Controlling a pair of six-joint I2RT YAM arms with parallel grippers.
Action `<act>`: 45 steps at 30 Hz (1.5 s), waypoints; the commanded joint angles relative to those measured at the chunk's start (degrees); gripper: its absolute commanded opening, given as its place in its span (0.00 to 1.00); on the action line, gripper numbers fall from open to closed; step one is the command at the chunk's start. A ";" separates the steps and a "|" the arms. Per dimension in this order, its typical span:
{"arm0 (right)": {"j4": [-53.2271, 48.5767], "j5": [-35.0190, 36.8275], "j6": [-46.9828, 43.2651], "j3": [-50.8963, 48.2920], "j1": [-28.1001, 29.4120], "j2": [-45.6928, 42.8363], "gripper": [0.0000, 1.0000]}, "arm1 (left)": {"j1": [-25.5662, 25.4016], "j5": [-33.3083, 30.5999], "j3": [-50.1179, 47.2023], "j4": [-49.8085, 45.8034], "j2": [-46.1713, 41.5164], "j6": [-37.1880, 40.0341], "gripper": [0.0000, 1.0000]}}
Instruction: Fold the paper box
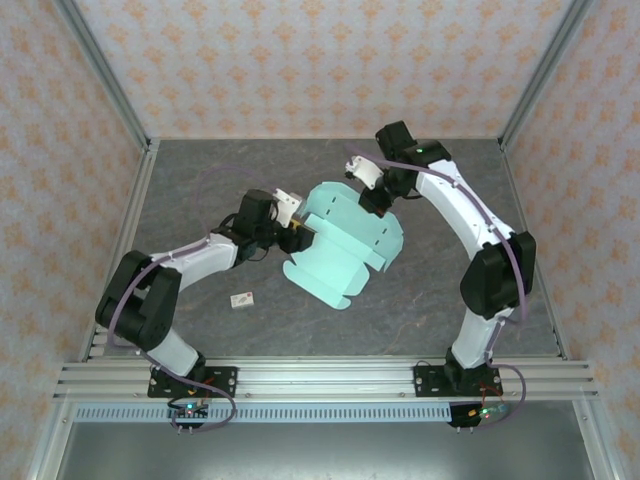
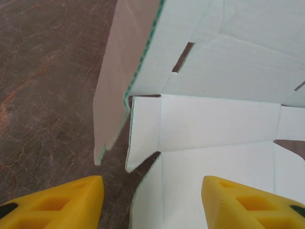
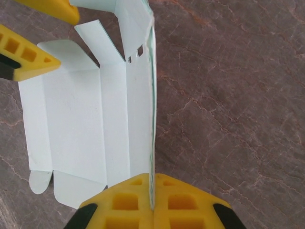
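On the dark marbled surface (image 1: 200,180), between the two arms: paper box (image 1: 345,250), not yet a box. Lies as an open die-cut sheet, pale inner face up, most of it flat.

Done so far, as judged from the views:
- One long side panel raised along its crease. Stands near upright in the right wrist view, edge-on, with two small slots near its far end.
- A second panel near the left arm lifted as well. Seen from its outer side in the left wrist view, tilted rather than square.

Left to do:
- End flaps and rounded tabs flat on the surface, none tucked.
- Slots empty, no corner locked, no wall joined to another.
- Reads as an early stage, well under half.

Right claw (image 3: 153,200): clenched on the top edge of the upright panel, pads pressed together with the card between them. Sits at the sheet's far side in the top view (image 1: 372,200).

Left claw (image 2: 152,200): released, fingers well apart, grasping nothing. Hangs at the sheet's left edge (image 1: 300,228), over a corner where a small flap meets the base panel. Cannot tell whether either finger touches the card.

Small white tag (image 1: 241,298): on the surface near the left arm, apart from the sheet, no part of the fold.
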 commanded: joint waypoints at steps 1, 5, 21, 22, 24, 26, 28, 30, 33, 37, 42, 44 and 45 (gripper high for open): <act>-2.10 -1.11 0.74 2.26 -0.52 0.97 0.00 | -0.08 2.01 2.18 3.54 2.12 0.22 0.57; -1.93 -0.82 1.34 2.68 -0.59 1.65 0.00 | -0.39 3.92 2.66 6.30 3.43 -1.34 0.52; -1.14 -1.88 4.06 4.58 -0.57 3.23 0.00 | -2.83 2.51 6.12 6.80 7.38 -3.62 0.42; -1.14 -1.79 4.06 4.64 -0.58 3.26 0.00 | -2.90 1.00 6.35 6.90 7.49 -3.83 0.41; -1.14 -1.68 4.15 4.67 -0.58 3.37 0.00 | -3.03 -2.32 6.25 7.53 7.56 -4.31 0.37; -1.14 -1.76 4.32 4.78 -0.55 3.62 0.00 | -3.41 -4.12 6.33 7.66 7.70 -4.07 0.34; -0.99 -2.01 4.66 4.96 -0.55 3.83 0.00 | -4.01 -5.16 6.68 7.39 8.00 -3.67 0.31; -1.01 -2.63 4.98 5.10 -0.52 4.05 0.00 | -4.72 -6.44 7.03 7.17 8.36 -3.52 0.27; -0.48 -3.17 5.67 4.86 -0.58 4.19 0.00 | -6.11 -9.85 7.44 6.72 8.71 -2.50 0.22; -0.74 -2.91 7.30 5.69 -0.60 4.82 0.00 | -9.34 -18.28 6.36 7.29 7.66 -0.13 0.15; -0.62 -4.08 8.70 6.15 -0.60 5.30 0.00 | -11.80 -23.04 6.19 8.18 8.40 2.00 0.14; -0.37 -4.23 8.93 5.96 -0.63 5.23 0.00 | -12.38 -22.96 6.32 8.99 9.43 2.28 0.14; -0.18 -4.06 9.13 5.74 -0.53 5.22 0.00 | -12.60 -22.28 6.27 9.50 9.95 2.28 0.14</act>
